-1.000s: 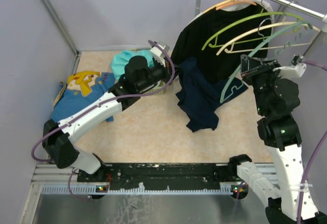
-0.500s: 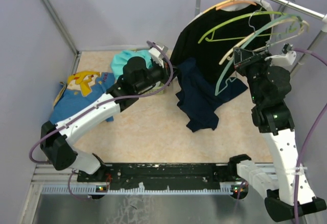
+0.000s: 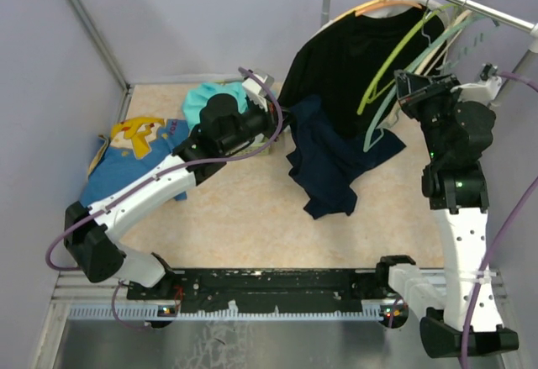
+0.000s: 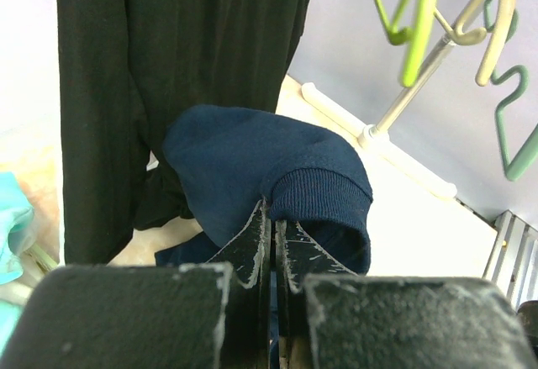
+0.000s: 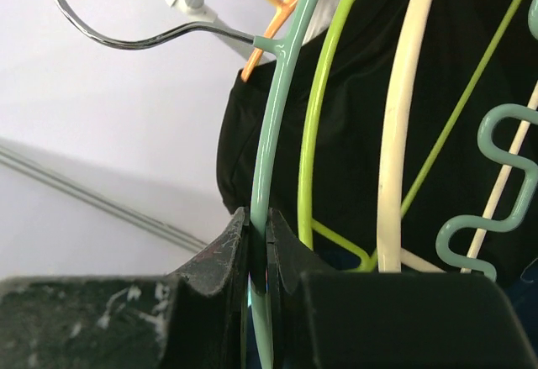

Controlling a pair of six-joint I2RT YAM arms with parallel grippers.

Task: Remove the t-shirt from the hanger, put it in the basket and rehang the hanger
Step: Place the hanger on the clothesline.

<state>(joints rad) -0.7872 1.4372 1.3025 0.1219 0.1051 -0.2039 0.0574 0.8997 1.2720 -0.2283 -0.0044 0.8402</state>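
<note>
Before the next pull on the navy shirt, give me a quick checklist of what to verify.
1. Left gripper shut on the navy t-shirt's ribbed edge: ok.
2. Right gripper shut on the teal hanger: ok.
3. Navy t-shirt fully off the teal hanger: cannot tell, they overlap in the overhead view.
4. Teal hanger clear of the green hanger and cream hanger: not ok, both crowd against it.
5. Teal hanger hooked on the rail: cannot tell.

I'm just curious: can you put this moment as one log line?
left gripper shut on navy t-shirt | right gripper shut on teal hanger
</note>
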